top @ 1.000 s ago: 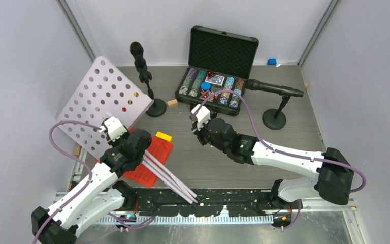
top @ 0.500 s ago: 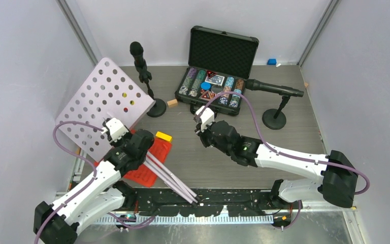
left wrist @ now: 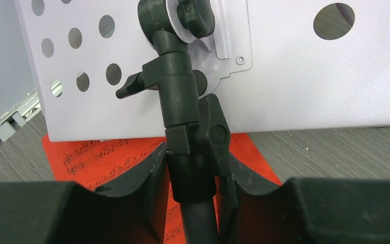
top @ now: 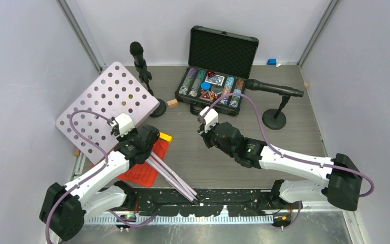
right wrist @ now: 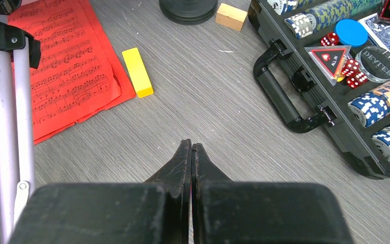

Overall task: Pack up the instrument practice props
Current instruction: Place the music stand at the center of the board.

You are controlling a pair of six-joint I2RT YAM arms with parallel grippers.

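The open black case [top: 223, 51] at the back of your counter [top: 193, 152] holds rows of poker chips [top: 198, 80], dice and a card deck. The overhead view shows the white music rack [top: 101, 104] tilted at the left, silver legs [top: 175, 178] slanting over the red sheet-music pages [top: 139, 175]; only the left wrist camera shows your left fingers [left wrist: 137, 175] clamped either side of its black post, just under the perforated plate. Your right fingers [right wrist: 183, 162] are pressed together on nothing above bare counter, a yellow block [right wrist: 137, 72] ahead.

smooth matt white rack [left wrist: 284, 76] w/ silver metal legs [right wrist: 2, 117], red paper pages [right wrist: 66, 76], matt woodgrain tbl [right wrist: 223, 117].
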